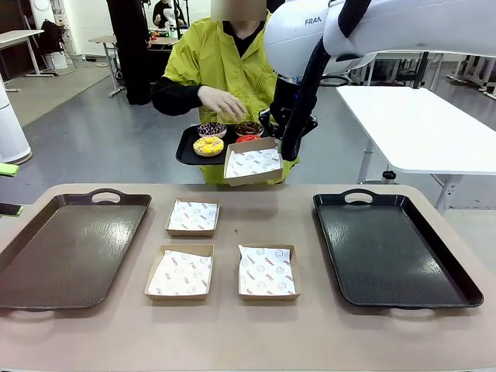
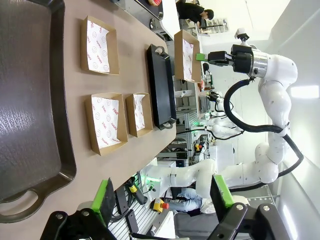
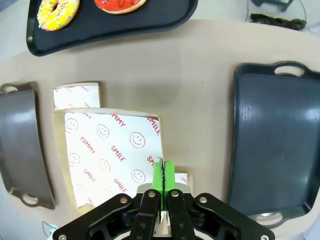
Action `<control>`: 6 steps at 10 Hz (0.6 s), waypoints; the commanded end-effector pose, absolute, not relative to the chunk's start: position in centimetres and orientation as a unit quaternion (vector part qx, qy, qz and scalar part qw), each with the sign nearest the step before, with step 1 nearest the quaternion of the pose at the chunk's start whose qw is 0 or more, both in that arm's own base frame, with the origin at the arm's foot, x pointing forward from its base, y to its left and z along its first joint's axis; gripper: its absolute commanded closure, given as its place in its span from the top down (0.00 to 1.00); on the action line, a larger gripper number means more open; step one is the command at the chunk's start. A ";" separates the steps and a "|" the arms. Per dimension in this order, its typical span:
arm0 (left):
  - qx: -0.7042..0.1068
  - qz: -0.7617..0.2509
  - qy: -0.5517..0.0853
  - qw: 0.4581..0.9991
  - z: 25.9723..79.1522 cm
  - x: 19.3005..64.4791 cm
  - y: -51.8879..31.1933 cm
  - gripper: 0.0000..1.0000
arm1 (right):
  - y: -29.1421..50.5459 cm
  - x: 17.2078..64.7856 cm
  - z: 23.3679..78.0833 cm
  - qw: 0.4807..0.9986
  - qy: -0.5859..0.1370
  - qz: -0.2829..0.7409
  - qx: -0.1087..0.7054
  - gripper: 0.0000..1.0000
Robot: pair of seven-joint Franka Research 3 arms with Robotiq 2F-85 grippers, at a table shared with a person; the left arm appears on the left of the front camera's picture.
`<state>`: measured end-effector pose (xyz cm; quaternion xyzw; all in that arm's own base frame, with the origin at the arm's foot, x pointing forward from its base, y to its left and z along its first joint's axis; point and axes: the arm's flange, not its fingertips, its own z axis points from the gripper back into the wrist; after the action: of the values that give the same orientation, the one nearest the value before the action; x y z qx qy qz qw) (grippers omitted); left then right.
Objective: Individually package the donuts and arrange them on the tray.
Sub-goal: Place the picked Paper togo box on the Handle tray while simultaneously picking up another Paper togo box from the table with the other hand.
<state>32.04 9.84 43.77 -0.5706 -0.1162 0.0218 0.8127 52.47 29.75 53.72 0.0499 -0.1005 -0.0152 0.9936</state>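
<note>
**Entry: one lined box, held up for filling**

1. Paper-lined box (image 1: 253,163). It was clamped at its edge by the right hand (image 3: 163,176), pads pressed together on the cardboard wall. The box was held level and clear of the surface (image 1: 248,333), presumably so that a donut could be set into it.
2. Four donuts, none yet packaged, lay just beyond the box on a small tray (image 1: 184,149) carried by a person. The red donut (image 1: 248,139) was nearest the box and the yellow donut (image 1: 208,145) lay to its left. The brown donut (image 1: 249,126) and the sprinkled donut (image 1: 211,129) lay farther back. The person's own hand (image 1: 225,102) hovered over them, probably choosing one.
3. Three spare boxes (image 1: 193,218) lay on the surface nearer the robot than the held box, unfilled.
4. A brown tray (image 1: 46,263) lay left of the box and a black tray (image 1: 387,256) right of it. Both were bare, likely awaiting packages.
5. Left hand (image 2: 163,196). Its fingers were spread wide with nothing between them, well apart from the box.
</note>
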 end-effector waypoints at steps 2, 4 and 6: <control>-0.576 0.019 -0.122 0.808 43.9 32.1 9.9 1.00 | 29.6 52.5 53.9 0.993 -0.104 -0.017 0.048 0.00; -0.576 0.019 -0.122 0.808 43.9 32.1 9.9 1.00 | 29.6 52.5 53.9 0.993 -0.104 -0.017 0.048 0.00; -0.576 0.019 -0.122 0.808 43.9 32.1 9.9 1.00 | 29.6 52.5 53.9 0.993 -0.104 -0.017 0.048 0.00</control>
<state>32.04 9.84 43.77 -0.5706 -0.1162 0.0218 0.8126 52.48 29.74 53.72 0.0498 -0.1005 -0.0153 0.9936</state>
